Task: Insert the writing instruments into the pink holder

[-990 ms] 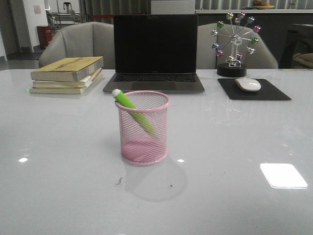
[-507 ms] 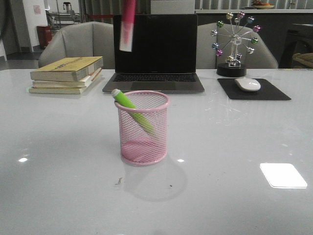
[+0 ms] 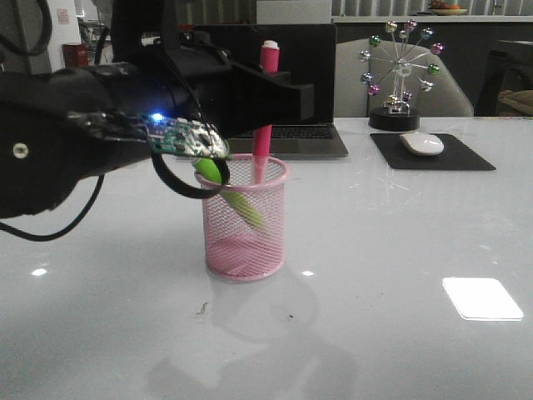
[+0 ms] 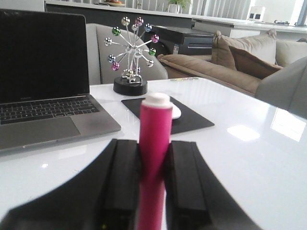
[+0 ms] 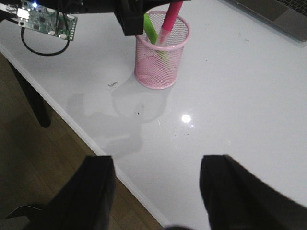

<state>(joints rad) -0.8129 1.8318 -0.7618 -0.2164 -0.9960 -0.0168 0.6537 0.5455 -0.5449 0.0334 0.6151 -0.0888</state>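
Pink marker [image 3: 263,125] stood near upright, white cap up, lower end down inside the pink cup [image 3: 245,218] at its rim on the far side; long axis close to vertical. Green marker [image 3: 237,196] lay slanted in the cup, upper end leaning on the rim toward the robot's left, lower end toward the base. Cup sat upright mid-table on a glossy white table [image 3: 400,250] showing light reflections. Behind it: laptop [image 3: 287,92], screen dark; stack of books, mostly hidden by the arm; ball ornament [image 3: 401,79]; mouse [image 3: 422,143] on a black pad [image 3: 433,152]. Grey chairs beyond; a sofa showed in the left wrist view. Left gripper [image 4: 154,167] reached in from the left above the cup, roughly level, its two fingers [image 4: 125,167] pressed on either side of the pink marker's barrel. Right gripper [image 5: 158,191] hung well back over the table's near edge, fingers spread wide apart, holding nothing.
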